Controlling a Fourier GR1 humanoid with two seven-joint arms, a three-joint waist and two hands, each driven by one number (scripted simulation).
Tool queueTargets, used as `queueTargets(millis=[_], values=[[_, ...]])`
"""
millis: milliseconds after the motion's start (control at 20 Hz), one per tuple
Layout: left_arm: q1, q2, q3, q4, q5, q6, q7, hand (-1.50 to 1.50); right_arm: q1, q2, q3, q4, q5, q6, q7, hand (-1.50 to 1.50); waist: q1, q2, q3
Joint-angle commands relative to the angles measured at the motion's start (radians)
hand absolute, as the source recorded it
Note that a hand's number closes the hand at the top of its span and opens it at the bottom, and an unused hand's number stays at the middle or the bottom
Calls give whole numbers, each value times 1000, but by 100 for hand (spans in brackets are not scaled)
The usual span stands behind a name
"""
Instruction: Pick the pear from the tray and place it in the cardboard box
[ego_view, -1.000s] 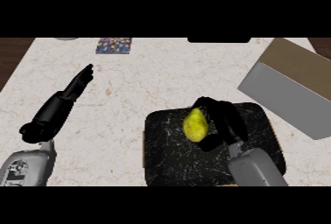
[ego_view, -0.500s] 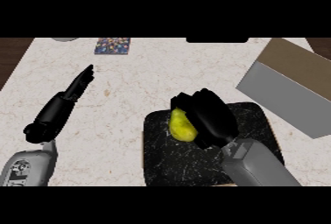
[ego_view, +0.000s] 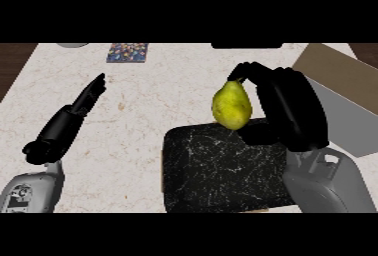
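A yellow-green pear (ego_view: 232, 105) hangs above the far edge of the black marbled tray (ego_view: 221, 170), lifted off it. My right hand (ego_view: 291, 107) is shut on the pear, its fingers curled over the stem end from the right. The cardboard box (ego_view: 341, 95) lies at the right edge of the counter, a brown part at the top and a grey outer side below, just right of my right hand. At the left of the counter my left hand (ego_view: 83, 102) rests open with its fingers straight, pointing away.
A colourful patterned card (ego_view: 127, 52) lies at the far edge of the counter, with a grey round object (ego_view: 72, 45) to its left and a dark flat object (ego_view: 246, 45) to its right. Dark wood shows beyond the counter's left edge.
My right hand has lifted the pear off the tray and carried it up and toward the far right. The left hand has not moved.
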Motion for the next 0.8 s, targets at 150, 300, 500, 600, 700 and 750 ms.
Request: queueTargets(millis=[150, 300, 500, 600, 700, 750], values=[[-15, 0, 5, -1, 16, -17, 14, 0, -97, -38, -249, 96, -28, -50, 54, 150, 7, 5, 0], [7, -11, -12, 17, -27, 9, -33, 0, -84, -109, -349, 130, -102, -23, -6, 150, 3, 4, 0], [14, 7, 12, 15, -10, -4, -40, 0, -227, -255, -450, 344, -105, 2, -81, 150, 15, 6, 0], [-14, -3, 2, -9, 5, -16, 1, 0, -214, -268, -403, 438, -63, 8, -111, 150, 18, 7, 0], [-29, -30, -7, 45, -21, 18, -5, 0, -172, -288, -398, 491, -68, 31, -151, 150, 11, 8, 0], [1, -13, -3, 18, -24, 11, -36, 0, -224, -335, -434, 534, -122, 131, -150, 150, 17, 7, 0]])
